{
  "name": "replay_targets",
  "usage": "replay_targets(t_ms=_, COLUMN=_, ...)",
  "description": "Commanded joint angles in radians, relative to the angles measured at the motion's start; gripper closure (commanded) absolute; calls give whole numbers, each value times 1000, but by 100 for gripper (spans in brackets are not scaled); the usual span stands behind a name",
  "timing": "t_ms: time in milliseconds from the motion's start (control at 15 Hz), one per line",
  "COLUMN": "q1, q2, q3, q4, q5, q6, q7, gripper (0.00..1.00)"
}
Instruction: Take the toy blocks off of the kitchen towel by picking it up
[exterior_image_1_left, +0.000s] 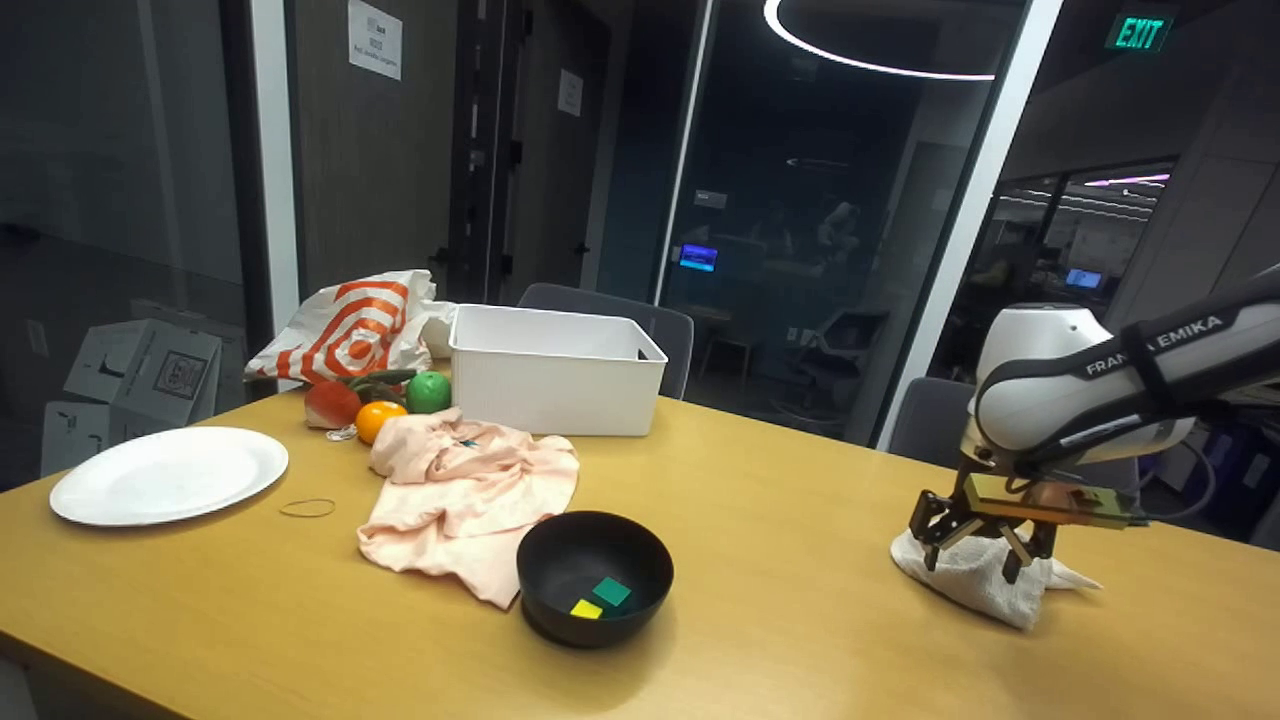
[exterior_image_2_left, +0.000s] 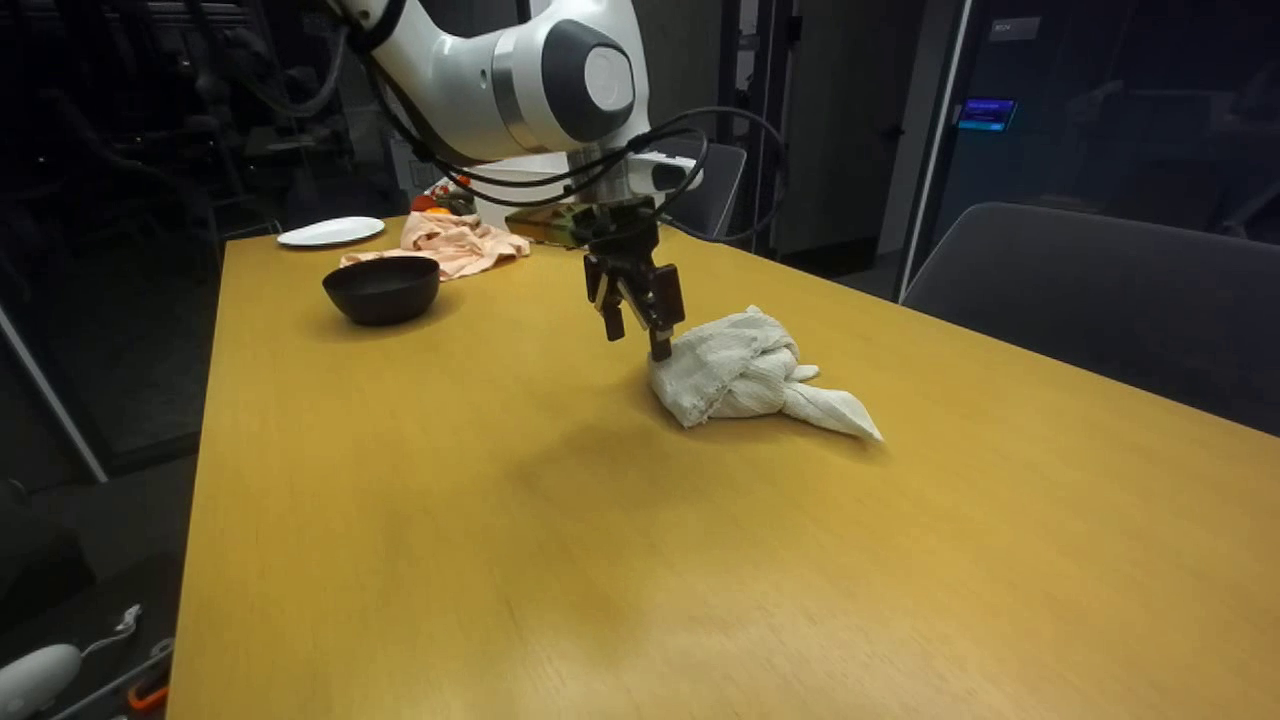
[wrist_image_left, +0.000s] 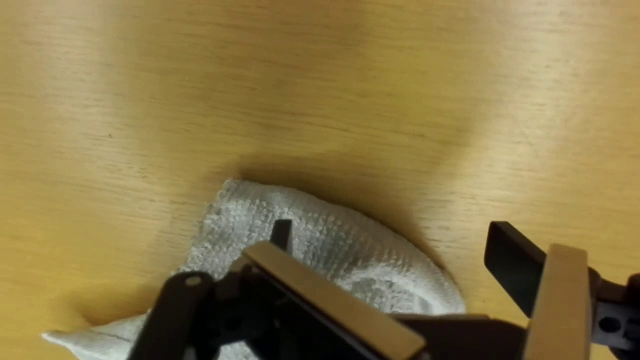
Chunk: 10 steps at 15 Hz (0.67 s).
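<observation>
- The kitchen towel (exterior_image_2_left: 725, 375) is lying crumpled on the wooden bench (exterior_image_2_left: 600, 560), nearer the long edge with the grey chair (exterior_image_2_left: 1100, 290) than the opposite one; its off-white, nubbly weave is bunching into a rounded fold, with a pointed tail trailing away from the jaws.
- I am expecting it to handle light, limp and unbreakable, its rough pile giving good grip. The raised fold beside the jaws is looking like the best hold, pinched deep, since a shallow bite is risking a slip.
- No toy blocks are showing on it; whether any are hiding beneath, I cannot tell.
- The jaws are standing well apart and holding nothing, one hanging over the towel, the other beyond its margin over wood.
- Toward the opposite long edge, a matte black bowl (exterior_image_1_left: 560, 560) is holding a yellow square (exterior_image_1_left: 587, 609) and a green square (exterior_image_1_left: 612, 591).
- Beyond it, a peach cloth (exterior_image_1_left: 480, 490) is spreading in soft wrinkles.
- Near the far corner on that side, a smooth white plate (exterior_image_1_left: 170, 475) is lying flat.
- Farthest, a straight-walled white box (exterior_image_1_left: 550, 395) is standing toward the chair-side edge, a crinkled plastic bag (exterior_image_1_left: 340, 330) slumping near it.
</observation>
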Motion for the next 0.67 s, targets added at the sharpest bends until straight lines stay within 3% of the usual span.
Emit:
replay_targets(t_ms=0, q1=28, q2=50, q3=-43, q4=32, q5=-23, q6=117, q7=144, gripper=0)
replay_targets(t_ms=200, q1=77, q2=81, q3=-104, q4=34, q5=-129, q6=213, q7=276, gripper=0)
replay_targets(t_ms=400, q1=108, q2=96, q3=-139, q4=39, q5=-183, q6=199, q7=374, gripper=0)
replay_targets(t_ms=467, q1=111, q2=94, q3=-141, q4=36, q5=-188, q6=197, q7=390, gripper=25)
replay_targets(t_ms=533, q1=115, q2=90, q3=-141, q4=31, q5=-196, q6=203, q7=396, gripper=26)
replay_targets(t_ms=600, q1=121, q2=87, q3=-144, q4=30, q5=-211, q6=203, q7=411, gripper=35)
